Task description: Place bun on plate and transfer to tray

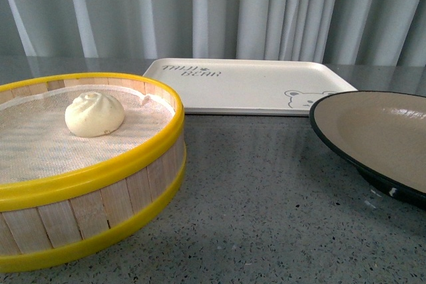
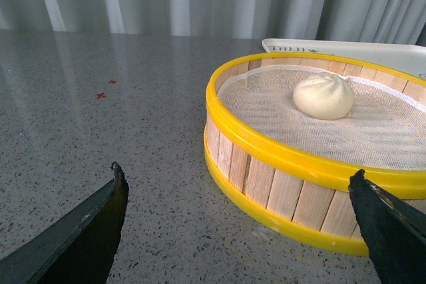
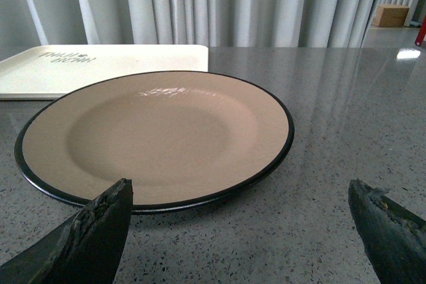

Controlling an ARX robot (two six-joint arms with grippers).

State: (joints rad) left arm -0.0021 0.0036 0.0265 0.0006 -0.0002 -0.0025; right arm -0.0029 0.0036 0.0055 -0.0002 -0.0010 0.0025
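Observation:
The white pleated bun (image 1: 94, 114) lies on the cloth inside the yellow-rimmed wooden steamer basket (image 1: 100, 184) at the left; it also shows in the left wrist view (image 2: 324, 96). The beige plate with a black rim (image 1: 383, 139) stands at the right, and fills the right wrist view (image 3: 153, 134). The cream tray (image 1: 246, 84) with grey lettering and a bear drawing lies behind both. My left gripper (image 2: 239, 181) is open and empty, low over the table in front of the basket. My right gripper (image 3: 239, 187) is open and empty just in front of the plate's rim. Neither arm shows in the front view.
The grey speckled table (image 1: 266, 217) runs between basket and plate. Pale curtains (image 1: 266, 4) hang behind the table. Small red marks (image 2: 101, 95) sit on the table beside the basket in the left wrist view.

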